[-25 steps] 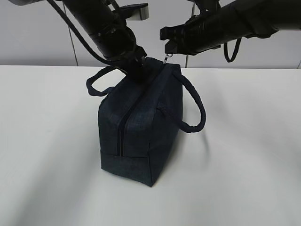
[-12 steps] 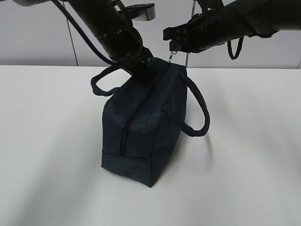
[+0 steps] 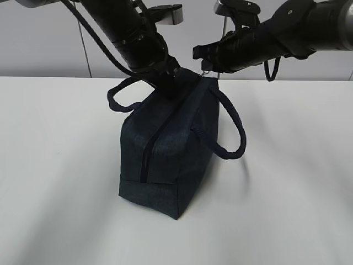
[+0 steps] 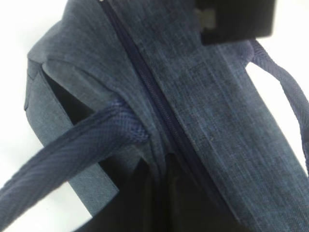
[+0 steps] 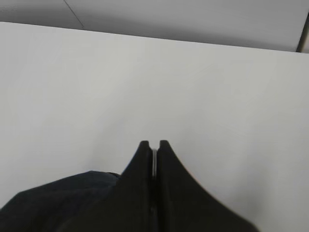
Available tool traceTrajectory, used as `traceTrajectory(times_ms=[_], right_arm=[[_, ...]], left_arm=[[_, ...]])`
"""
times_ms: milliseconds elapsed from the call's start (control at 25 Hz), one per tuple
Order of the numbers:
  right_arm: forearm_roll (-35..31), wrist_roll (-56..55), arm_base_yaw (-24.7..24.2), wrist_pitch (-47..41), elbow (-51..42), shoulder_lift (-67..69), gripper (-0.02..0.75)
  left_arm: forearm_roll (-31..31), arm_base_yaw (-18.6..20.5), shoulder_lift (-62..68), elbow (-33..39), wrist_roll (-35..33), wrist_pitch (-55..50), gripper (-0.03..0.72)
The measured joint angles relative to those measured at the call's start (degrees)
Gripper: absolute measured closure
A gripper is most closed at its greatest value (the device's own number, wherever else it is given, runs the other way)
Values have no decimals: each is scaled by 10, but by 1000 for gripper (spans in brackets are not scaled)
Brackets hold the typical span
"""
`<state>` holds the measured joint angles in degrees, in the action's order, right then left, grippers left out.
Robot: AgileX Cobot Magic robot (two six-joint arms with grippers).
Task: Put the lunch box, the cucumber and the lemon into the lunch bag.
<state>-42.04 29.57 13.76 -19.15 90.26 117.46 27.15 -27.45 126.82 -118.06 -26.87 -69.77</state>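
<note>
White table [image 3: 66,182] is occupied only by the dark navy boxy fabric lunch bag [image 3: 171,149], standing just left of centre, two padded loop handles drooping to either side. Zipper [image 4: 159,111] is seen fully closed along the top in the left wrist view; closure is less clear in the exterior view. Since a second ago the bag is shifted slightly right and the far top corner is lifted; over the last half second almost nothing is changed, so it is judged that the pull is stalled and the bag is staying still while the right gripper is lowered toward it. Left gripper [image 3: 172,83] is pressed onto the bag top at the far end; whether fabric is pinched cannot be told. Right gripper [image 5: 153,147] is shown in its wrist view with jaws nearly together on a thin sliver, judged to be the metal ring pull [image 3: 205,68]. Lunch box, cucumber and lemon are not seen in any view
</note>
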Motion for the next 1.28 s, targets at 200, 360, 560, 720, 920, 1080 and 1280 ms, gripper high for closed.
traceTrajectory(times_ms=[200, 360, 560, 720, 920, 1080, 1280], right_arm=[[-1, -6, 0, 2, 16, 6, 738], [-2, -7, 0, -2, 31, 6, 738], [-2, -8, 0, -2, 45, 23, 738], [-2, -11, -1, -1, 50, 45, 738], [-3, -13, -2, 3, 50, 54, 738], [-6, -15, -2, 3, 50, 64, 738], [-12, -19, -2, 4, 53, 72, 738]], left_arm=[[-2, -3, 0, 0, -1, 0, 697], [-3, -5, 0, 0, -1, 2, 697], [-3, -5, 0, 0, -1, 3, 697], [-3, -5, 0, 0, -1, 3, 697], [-3, -7, 0, 0, -1, 3, 697], [-4, -8, 0, 0, -1, 3, 697], [-6, -8, 0, 0, -1, 3, 697]])
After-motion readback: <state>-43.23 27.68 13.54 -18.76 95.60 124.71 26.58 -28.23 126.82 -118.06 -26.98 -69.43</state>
